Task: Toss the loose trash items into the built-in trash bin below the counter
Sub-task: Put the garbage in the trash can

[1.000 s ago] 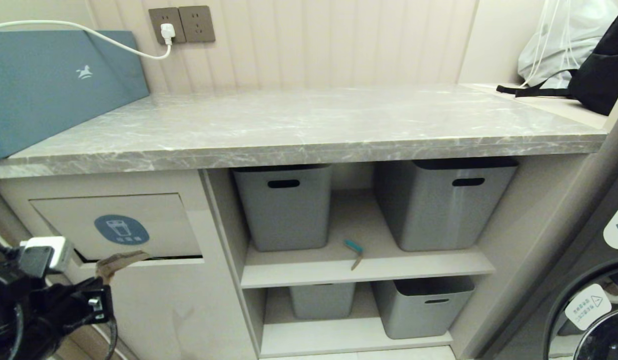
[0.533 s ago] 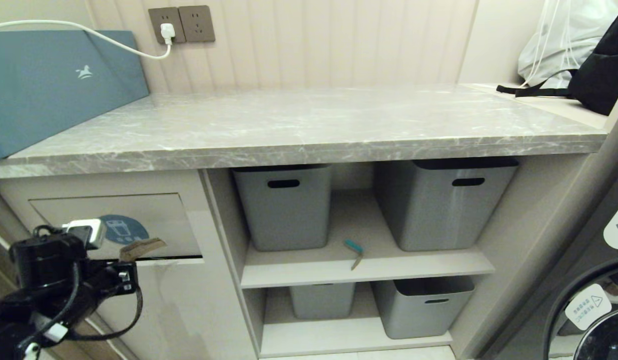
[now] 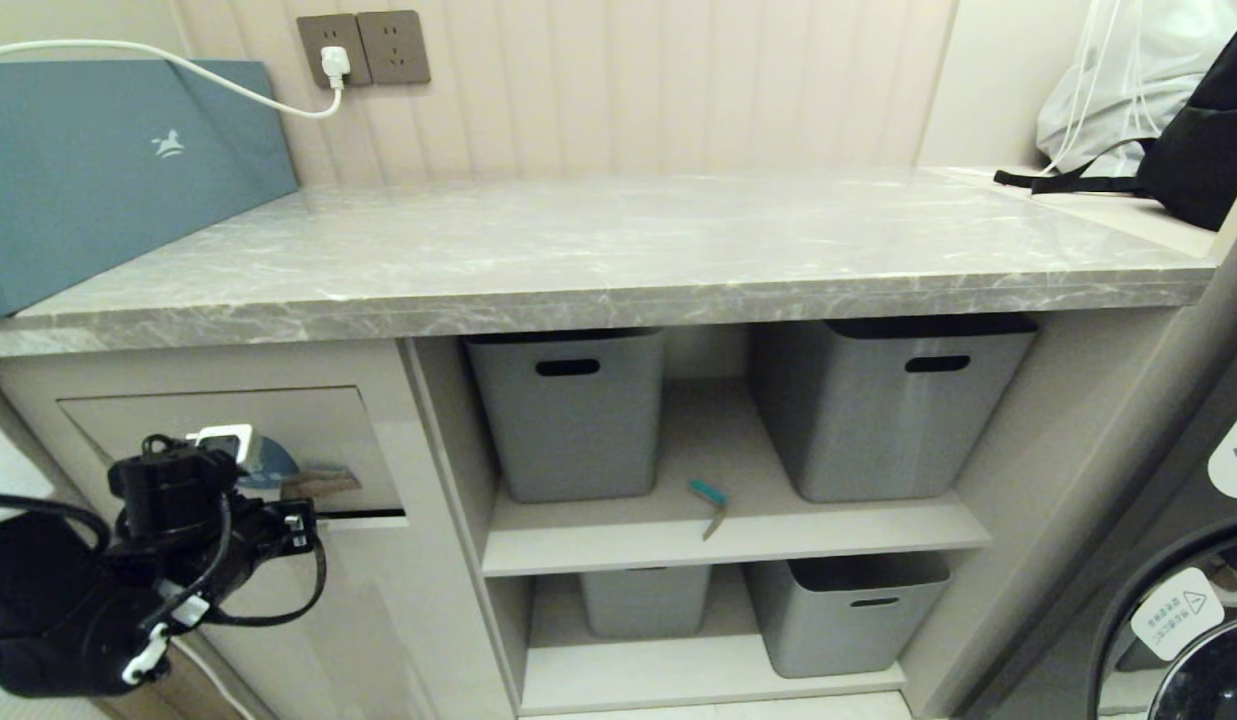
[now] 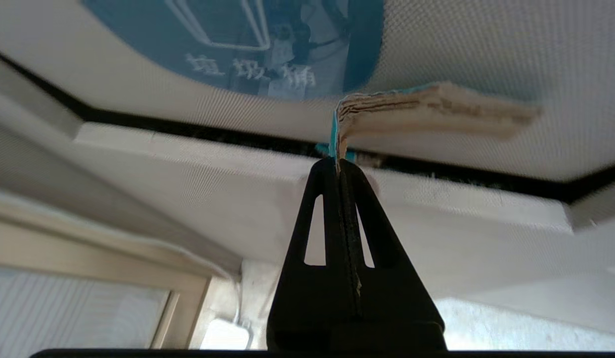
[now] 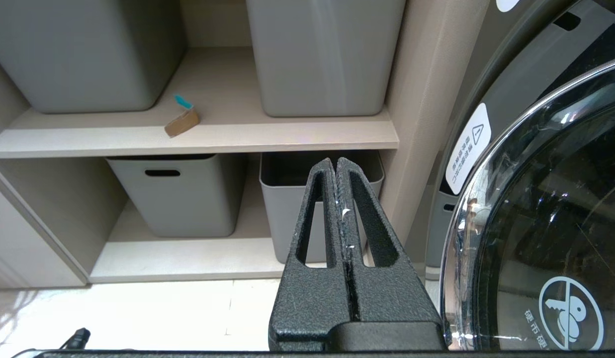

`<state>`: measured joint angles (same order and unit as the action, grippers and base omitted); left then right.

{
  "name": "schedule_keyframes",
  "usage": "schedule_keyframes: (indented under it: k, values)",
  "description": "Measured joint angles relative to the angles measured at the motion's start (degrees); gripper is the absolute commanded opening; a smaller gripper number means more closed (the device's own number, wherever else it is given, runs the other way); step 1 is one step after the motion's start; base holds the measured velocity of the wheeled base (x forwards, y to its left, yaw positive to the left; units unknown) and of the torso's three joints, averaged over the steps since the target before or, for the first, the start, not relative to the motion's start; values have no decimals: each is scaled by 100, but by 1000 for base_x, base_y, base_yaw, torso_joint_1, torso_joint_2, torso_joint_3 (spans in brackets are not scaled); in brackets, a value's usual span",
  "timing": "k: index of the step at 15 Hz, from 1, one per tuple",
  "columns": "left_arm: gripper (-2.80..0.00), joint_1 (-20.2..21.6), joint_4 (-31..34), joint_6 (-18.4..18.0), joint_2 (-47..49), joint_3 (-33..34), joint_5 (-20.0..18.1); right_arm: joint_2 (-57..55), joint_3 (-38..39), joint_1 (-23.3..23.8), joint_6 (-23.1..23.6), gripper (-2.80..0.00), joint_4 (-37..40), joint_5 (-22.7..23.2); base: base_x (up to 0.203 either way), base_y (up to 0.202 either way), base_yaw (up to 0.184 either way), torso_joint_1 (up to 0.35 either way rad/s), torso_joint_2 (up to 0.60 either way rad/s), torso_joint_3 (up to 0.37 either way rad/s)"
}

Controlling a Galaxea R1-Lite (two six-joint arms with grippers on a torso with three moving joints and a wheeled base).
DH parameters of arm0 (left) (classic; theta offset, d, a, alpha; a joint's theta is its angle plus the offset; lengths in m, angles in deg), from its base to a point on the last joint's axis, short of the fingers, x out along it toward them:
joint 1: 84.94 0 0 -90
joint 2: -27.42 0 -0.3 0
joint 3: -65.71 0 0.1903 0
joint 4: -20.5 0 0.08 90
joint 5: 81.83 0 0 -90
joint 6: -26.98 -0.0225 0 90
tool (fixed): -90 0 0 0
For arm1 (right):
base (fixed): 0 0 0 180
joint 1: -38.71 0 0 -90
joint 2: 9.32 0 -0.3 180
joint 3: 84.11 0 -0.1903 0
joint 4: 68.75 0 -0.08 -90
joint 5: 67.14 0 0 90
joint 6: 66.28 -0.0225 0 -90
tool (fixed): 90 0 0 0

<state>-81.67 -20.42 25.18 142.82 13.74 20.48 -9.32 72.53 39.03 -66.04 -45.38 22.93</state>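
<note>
**Left gripper presenting a strip at the bin flap**

We see the left gripper (image 4: 338,166) with its fingers clamped on a thin brown cardboard strip with a teal edge (image 4: 426,107), whose free end bends sideways and lies against the beige tilting flap of the built-in bin (image 3: 308,425), just above the dark slot at its lower edge and beside the blue oval sticker (image 4: 227,44). We judge the main risk to be that the limp strip folds flat against the flap instead of entering the slot; released there, it would drop to the floor. A second brown, teal-edged strip (image 5: 182,121) lies on the upper shelf between two grey plastic tubs (image 3: 568,410), under the grey marble-look table (image 3: 618,250). The right gripper (image 5: 336,166) is parked low, fingers together and empty, near the washer door (image 5: 546,223).
</note>
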Motion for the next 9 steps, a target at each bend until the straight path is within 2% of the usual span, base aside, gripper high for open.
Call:
schedule_keyframes:
  k: [5,9]
  values:
    - [-280,28,-1114,-23,656,-163,-301,0,0,0,-1,-280,0,0,0,0,0,0,0,0]
    - [-280,78,-1863,-215,1135,-342,-444,0,0,0,-2,-280,0,0,0,0,0,0,0,0]
